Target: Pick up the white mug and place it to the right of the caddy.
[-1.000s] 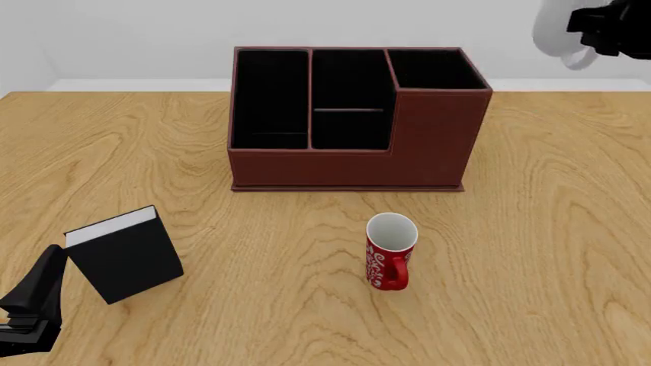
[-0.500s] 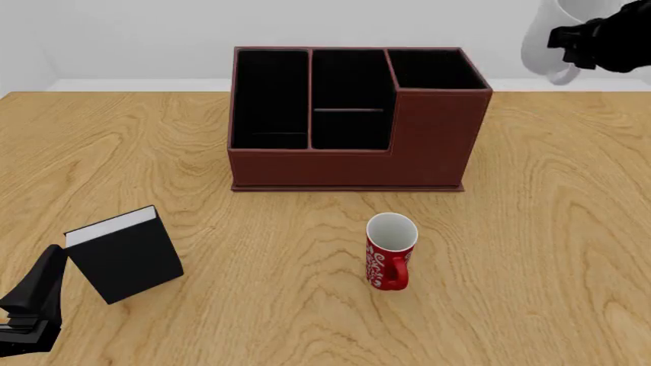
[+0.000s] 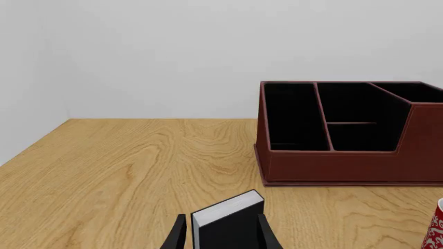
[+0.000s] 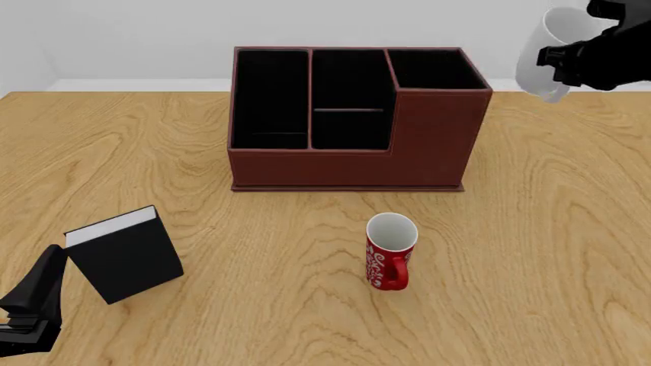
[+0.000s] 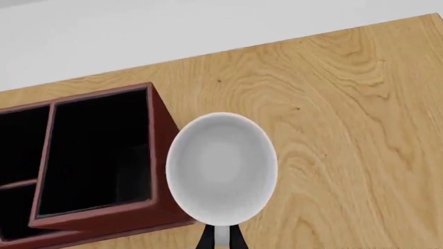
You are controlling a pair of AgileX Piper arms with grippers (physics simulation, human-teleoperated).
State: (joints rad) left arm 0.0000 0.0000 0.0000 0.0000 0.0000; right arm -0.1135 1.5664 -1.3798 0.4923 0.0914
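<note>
The white mug (image 4: 540, 59) hangs in the air, tilted, above the table's far right, to the right of the caddy (image 4: 356, 145) and higher than its top. My right gripper (image 4: 559, 57) is shut on the mug's handle side. In the right wrist view I look down into the mug (image 5: 221, 166), with the dark fingers (image 5: 207, 239) just under its rim and the caddy's right compartment (image 5: 97, 166) beside it. My left gripper (image 4: 36, 301) rests low at the near left, open and holding nothing.
A red patterned mug (image 4: 391, 252) stands in front of the caddy, toward its right side. A black book with white pages (image 4: 127, 255) stands just ahead of my left gripper, and appears between the fingers (image 3: 178, 236) in the left wrist view. Bare wood lies right of the caddy.
My right gripper has carried the white mug a little left and downward, closer to the caddy's right end. The left arm, book and red mug stay still.
</note>
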